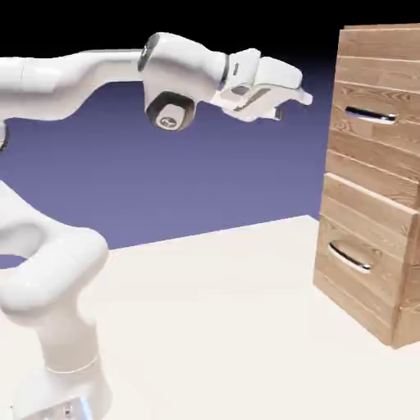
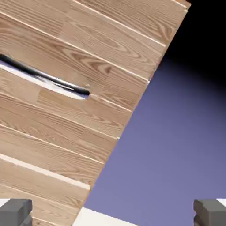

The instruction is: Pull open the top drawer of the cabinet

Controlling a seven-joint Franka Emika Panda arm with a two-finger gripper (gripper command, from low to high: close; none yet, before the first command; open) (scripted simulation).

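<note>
A: What is the white two-finger gripper (image 2: 113, 212) doing?

B: It's hanging with its grey fingertips spread wide and grasping nothing — well apart from the wood.

A: Where is our drawer sitting?

B: The light-brown plank-fronted top drawer (image 1: 361, 154) is facing the arm on the exterior view's right, above the lower plank drawer front (image 1: 344, 230).

A: Where should we be taking hold?

B: Around the middle of its slim curved chrome handle (image 1: 371, 116). That bar is looking rigid and smooth, so I'm expecting some slipping unless both fingers are straddling it squarely. The wooden front is seeming stiff, probably fairly heavy; I'm favouring a straight, steady pull.

A: And edges?

B: In the hand view the handle is lying off to the left, while the front's side edge is slanting past the middle. Going straight ahead would be risking that edge — or missing the tall wooden cabinet (image 1: 408, 312) altogether. Open air is separating arm and front, above the pale counter (image 1: 197, 328), leaving the drawer room for sliding out.
</note>
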